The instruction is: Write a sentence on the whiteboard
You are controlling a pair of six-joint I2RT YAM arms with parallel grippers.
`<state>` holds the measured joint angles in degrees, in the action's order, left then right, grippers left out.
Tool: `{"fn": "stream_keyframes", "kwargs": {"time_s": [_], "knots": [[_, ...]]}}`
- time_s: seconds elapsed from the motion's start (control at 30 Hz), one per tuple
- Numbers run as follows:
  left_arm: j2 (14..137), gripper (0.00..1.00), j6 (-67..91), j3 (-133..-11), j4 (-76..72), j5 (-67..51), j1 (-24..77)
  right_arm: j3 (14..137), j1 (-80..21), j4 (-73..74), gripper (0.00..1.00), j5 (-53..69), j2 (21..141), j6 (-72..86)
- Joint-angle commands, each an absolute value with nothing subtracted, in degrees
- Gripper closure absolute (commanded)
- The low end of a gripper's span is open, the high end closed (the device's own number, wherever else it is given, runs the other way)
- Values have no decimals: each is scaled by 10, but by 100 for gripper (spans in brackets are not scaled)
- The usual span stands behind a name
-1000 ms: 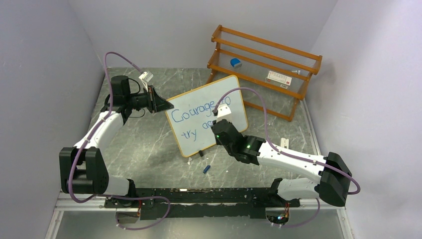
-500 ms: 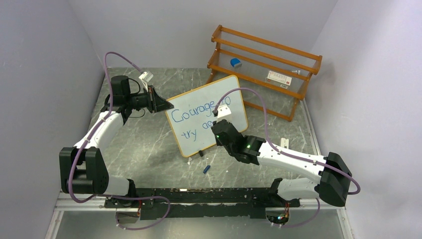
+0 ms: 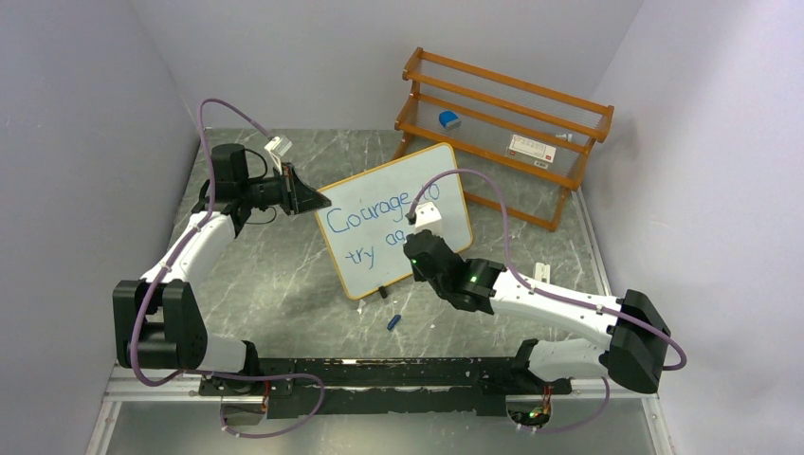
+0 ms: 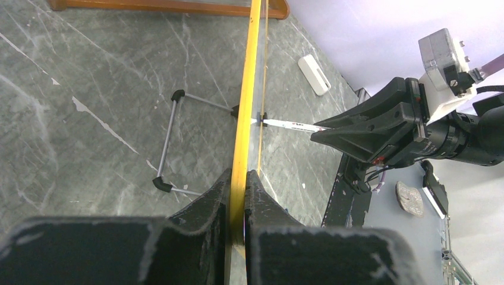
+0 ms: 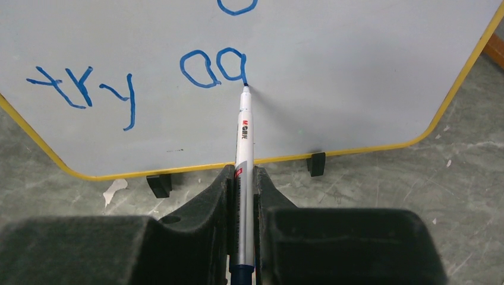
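The whiteboard [image 3: 393, 220] stands tilted back near the middle of the grey marbled table [image 3: 275, 275], just in front of a wooden rack [image 3: 502, 114] at the far side; the left gripper [image 4: 238, 178] is clamped on the board's left edge, both fingers pressed against the yellow-orange frame, one on each face; behind the board a thin wire stand [image 4: 169, 142] rests on the table; the right gripper [image 5: 242, 172] is closed on a silver-barrelled marker [image 5: 244, 136], which points up and away from the fingers with its tip touching the white surface; the sentence [image 5: 136, 77] is in blue, and its lower line reads "try" followed by two round letters, the marker tip sitting at the lower right of the second one; in the top view the upper line begins "Courage", with its end partly hidden by the right arm's cable and wrist camera; two small black clip feet [image 5: 317, 164] grip the board's lower edge where it meets the table; a small blue cap [image 3: 392, 322] lies on the table near the board's lower corner, apart from it; on the rack sit a blue-topped eraser [image 3: 448, 119] and, well to its right, a white box with a red label [image 3: 529, 147].
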<state>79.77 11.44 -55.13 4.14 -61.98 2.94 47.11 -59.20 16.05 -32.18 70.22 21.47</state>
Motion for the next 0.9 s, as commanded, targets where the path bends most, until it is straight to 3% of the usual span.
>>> {"fn": "stream_keyframes", "kwargs": {"time_s": [0.0,0.87], "knots": [[818,95,84,-545,82,-571,47,457,-588,179,100,-317,707,229],[820,95,85,-547,81,-571,47,471,-601,184,100,-279,715,227]]}}
